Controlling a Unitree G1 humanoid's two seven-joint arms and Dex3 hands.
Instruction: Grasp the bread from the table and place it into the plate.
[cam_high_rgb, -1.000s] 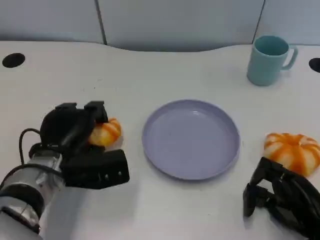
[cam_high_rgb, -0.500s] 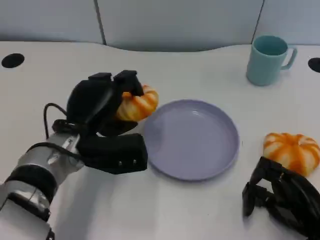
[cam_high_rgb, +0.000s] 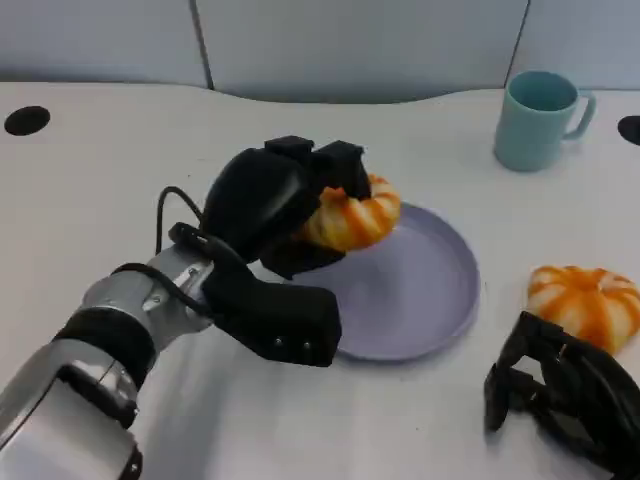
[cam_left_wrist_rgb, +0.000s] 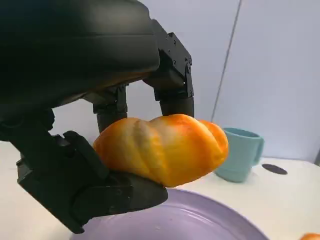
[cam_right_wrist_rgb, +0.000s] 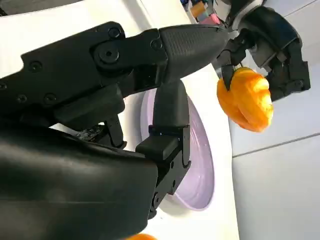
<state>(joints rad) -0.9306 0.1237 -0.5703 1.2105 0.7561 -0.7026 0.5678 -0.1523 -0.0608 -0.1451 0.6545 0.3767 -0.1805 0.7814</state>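
My left hand (cam_high_rgb: 275, 205) grips an orange, ridged bread roll (cam_high_rgb: 352, 217) and holds it in the air over the left part of the lavender plate (cam_high_rgb: 425, 290). In the left wrist view the roll (cam_left_wrist_rgb: 160, 147) sits between the fingers (cam_left_wrist_rgb: 172, 80) and thumb, just above the plate (cam_left_wrist_rgb: 180, 220). My right hand (cam_high_rgb: 565, 395) rests low at the table's front right, fingers closed and holding nothing. The right wrist view looks past its fingers (cam_right_wrist_rgb: 165, 45) to the plate (cam_right_wrist_rgb: 202, 165) and the held roll (cam_right_wrist_rgb: 245, 97).
A second orange roll (cam_high_rgb: 585, 300) lies on the table right of the plate, just beyond my right hand. A teal mug (cam_high_rgb: 538, 118) stands at the back right. Black cable holes (cam_high_rgb: 27, 120) mark the table's far corners.
My left hand has lifted the roll from the table at the left and carried it right and away from me, until it hangs over the plate's edge. The right hand has stayed put.
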